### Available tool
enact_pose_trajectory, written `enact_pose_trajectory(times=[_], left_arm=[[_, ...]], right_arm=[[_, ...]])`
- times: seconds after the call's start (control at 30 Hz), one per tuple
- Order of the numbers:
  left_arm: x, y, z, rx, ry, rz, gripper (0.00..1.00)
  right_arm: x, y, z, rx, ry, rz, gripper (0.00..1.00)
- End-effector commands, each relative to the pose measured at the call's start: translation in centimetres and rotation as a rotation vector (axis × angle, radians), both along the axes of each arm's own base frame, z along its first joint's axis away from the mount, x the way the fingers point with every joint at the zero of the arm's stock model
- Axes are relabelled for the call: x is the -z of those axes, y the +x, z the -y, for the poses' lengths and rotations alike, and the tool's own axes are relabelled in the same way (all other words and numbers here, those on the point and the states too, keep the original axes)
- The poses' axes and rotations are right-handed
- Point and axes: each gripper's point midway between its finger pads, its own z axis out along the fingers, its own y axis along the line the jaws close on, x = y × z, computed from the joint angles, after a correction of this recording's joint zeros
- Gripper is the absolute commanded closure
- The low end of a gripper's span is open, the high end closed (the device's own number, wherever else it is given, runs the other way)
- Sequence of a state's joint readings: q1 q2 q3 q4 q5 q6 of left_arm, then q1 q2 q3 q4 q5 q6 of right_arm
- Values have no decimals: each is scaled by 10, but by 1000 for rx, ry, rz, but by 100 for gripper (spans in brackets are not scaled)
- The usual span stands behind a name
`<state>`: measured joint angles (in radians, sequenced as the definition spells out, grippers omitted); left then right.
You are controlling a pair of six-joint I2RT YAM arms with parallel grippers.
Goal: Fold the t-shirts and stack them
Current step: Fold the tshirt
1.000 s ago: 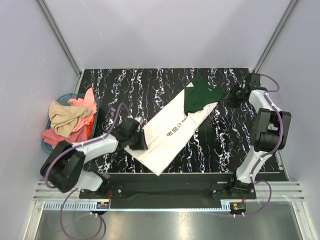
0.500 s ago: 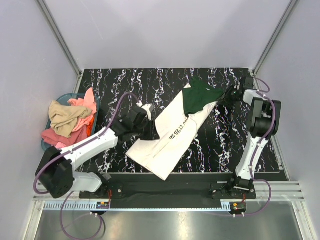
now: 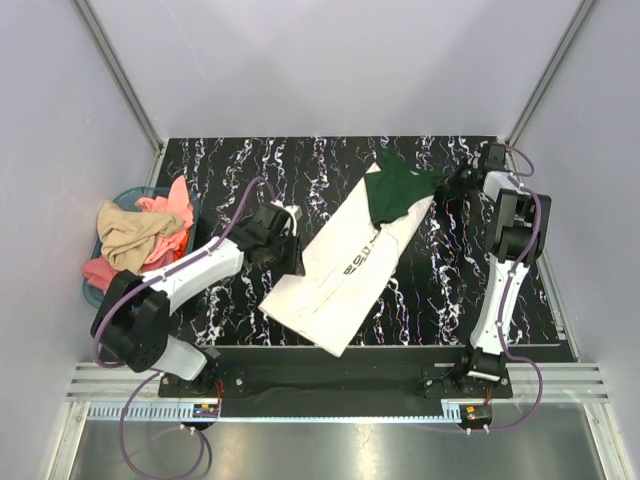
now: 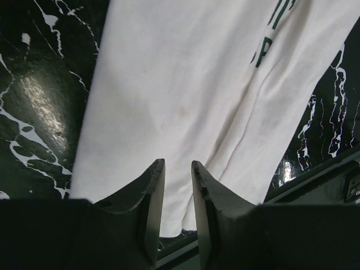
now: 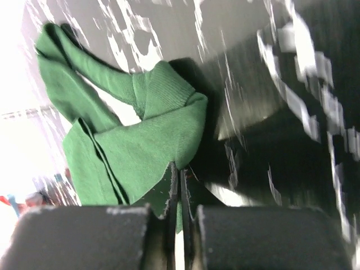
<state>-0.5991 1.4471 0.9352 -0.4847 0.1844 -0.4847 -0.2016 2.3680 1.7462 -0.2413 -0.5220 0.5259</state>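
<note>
Right end effector clamped the limp, dark green t-shirt by its edge, seemingly a sound hold; left end effector hung slightly parted over the cream t-shirt

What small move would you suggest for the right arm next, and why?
Probably draw the green t-shirt gently rightward, off the white t-shirt. The right gripper has its jaws shut on the green cloth's edge, and that shirt lies bunched, overlapping the white one's far end; separating them should let each be spread flat.
</note>
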Motion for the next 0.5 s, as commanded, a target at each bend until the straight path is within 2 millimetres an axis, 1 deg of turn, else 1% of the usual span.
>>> enact_pose_trajectory(times=[0.0, 0.03, 0.07, 0.1, 0.13, 0.17, 0.2, 0.27, 0.3, 0.33, 0.37, 0.4, 0.43, 0.47], left_arm=[[-13, 18, 2, 50, -40, 36, 69], [-12, 19, 3, 63, -55, 21, 69], [-5, 21, 3, 64, -48, -2, 69], [-2, 23, 0, 63, -41, -9, 69], [2, 26, -1, 64, -33, -21, 69], [2, 27, 0, 64, -33, -18, 69], [9, 28, -4, 60, -14, -35, 69], [18, 31, -11, 43, 19, -46, 68], [27, 31, -17, 32, 41, -66, 67], [34, 28, -21, 25, 53, -84, 67], [40, 26, -23, 23, 58, -97, 67], [46, 26, -24, 20, 65, -103, 67], [53, 18, -25, 23, 56, -129, 67], [55, 15, -22, 30, 38, -134, 67]], right_arm=[[-8, 35, 7, -2, 40, 72, 100], [-11, 40, 1, -33, 80, 86, 100], [-28, 57, 2, -43, 89, 137, 100], [-11, 60, 0, -45, 110, 109, 100], [-11, 67, 1, -53, 112, 104, 98], [-23, 71, 2, -51, 108, 111, 98], [-14, 70, 3, -55, 102, 88, 91], [-18, 67, 5, -47, 94, 68, 81], [-31, 66, 5, -46, 89, 81, 78], [-35, 63, 6, -39, 83, 77, 72], [-30, 54, 5, -35, 82, 49, 68], [-50, 51, 6, -34, 63, 75, 67], [-53, 46, 9, -17, 41, 67, 65], [-44, 33, 9, -6, 38, 25, 64]])
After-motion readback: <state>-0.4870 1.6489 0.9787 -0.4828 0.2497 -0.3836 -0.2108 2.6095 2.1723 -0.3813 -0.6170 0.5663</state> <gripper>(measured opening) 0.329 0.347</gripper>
